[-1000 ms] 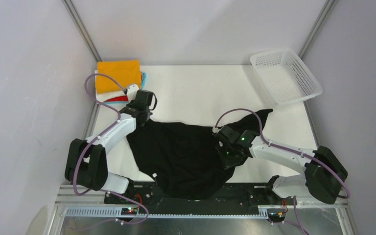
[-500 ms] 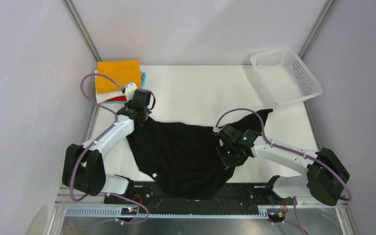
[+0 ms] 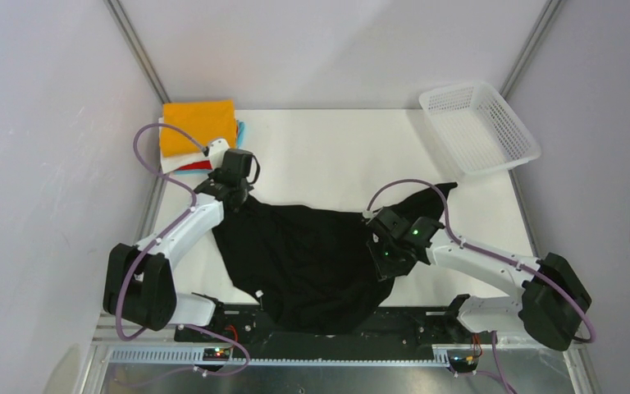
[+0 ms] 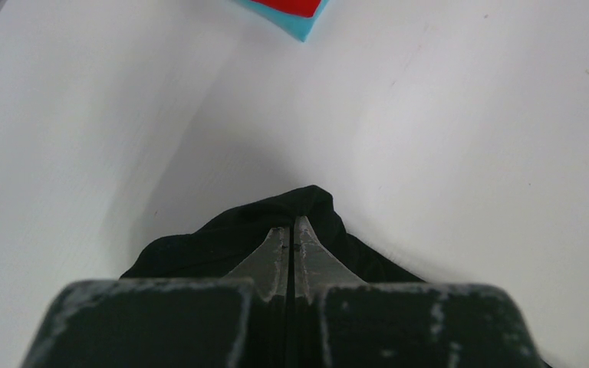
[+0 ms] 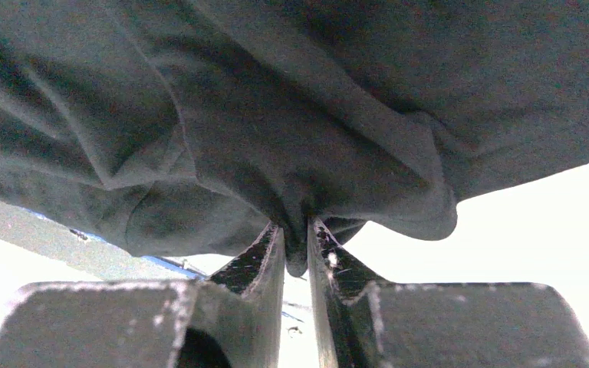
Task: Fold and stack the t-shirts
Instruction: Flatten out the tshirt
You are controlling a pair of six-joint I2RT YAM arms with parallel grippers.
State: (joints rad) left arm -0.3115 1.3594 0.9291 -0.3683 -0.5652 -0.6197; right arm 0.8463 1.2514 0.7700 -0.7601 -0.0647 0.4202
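Both claws clamped on the black tee [image 3: 303, 254].
My left claw [image 4: 291, 230] grips its 10 o'clock corner; my right claw [image 5: 295, 241] pinches a bunched fold at 3 o'clock.

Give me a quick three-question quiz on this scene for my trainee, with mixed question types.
1. True or false: the left gripper and the right gripper are each closed on the black t-shirt.
2. Which colour tops the folded stack? A red, B orange, C white.
3. In which corner of the table does the mesh basket sit?

Key: 1 true. 2 B. 3 far right corner.
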